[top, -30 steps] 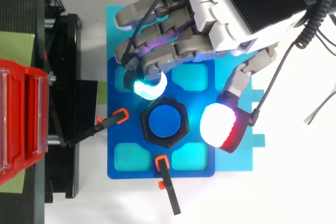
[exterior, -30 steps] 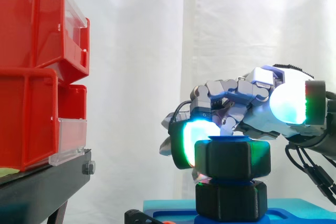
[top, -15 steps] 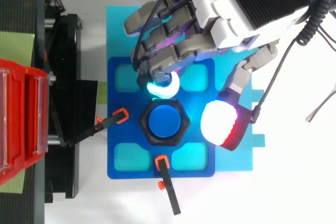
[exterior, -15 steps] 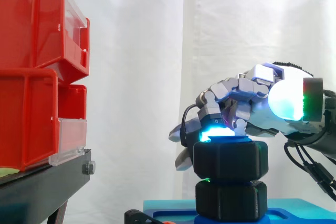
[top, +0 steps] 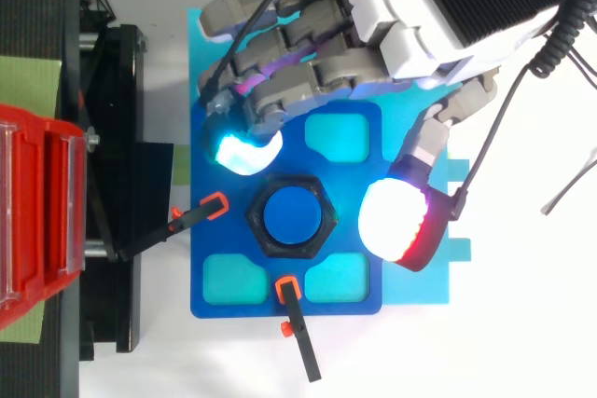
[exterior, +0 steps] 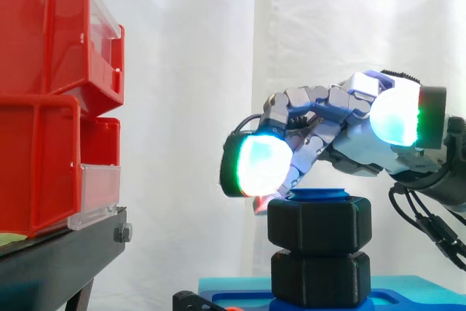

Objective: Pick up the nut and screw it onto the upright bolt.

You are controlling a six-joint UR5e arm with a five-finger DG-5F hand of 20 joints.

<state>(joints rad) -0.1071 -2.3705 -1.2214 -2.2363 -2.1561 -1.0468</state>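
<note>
The nut (exterior: 319, 222) sits threaded on the upright bolt (exterior: 318, 194), whose blue top shows just above it; a second black hexagonal piece (exterior: 318, 278) sits below the nut on the same bolt, at the base. From above, the nut (top: 256, 218) rings the blue bolt (top: 290, 216) at the middle of a blue plate (top: 201, 300) with paler cyan recesses near its corners; two black clamps with orange tips (top: 215, 205) (top: 289, 291) lie against the plate, their tips just beside the nut.

The hand (top: 420, 25) comes in from the upper right of the top view, spread and holding nothing; its fingers are loosely bent and touch neither nut nor bolt. A glowing fingertip (exterior: 255, 165) hangs to the left of the bolt top, slightly higher than the nut; from above that fingertip (top: 244, 151) lies up and left of the nut, apart from it. The thumb pad (top: 401, 223) hovers on the nut's opposite side, near but clear.

Red bins (exterior: 44, 107) are stacked on a black stand (exterior: 65, 253) at the left, well apart, before the white curtain (exterior: 189, 107).
</note>
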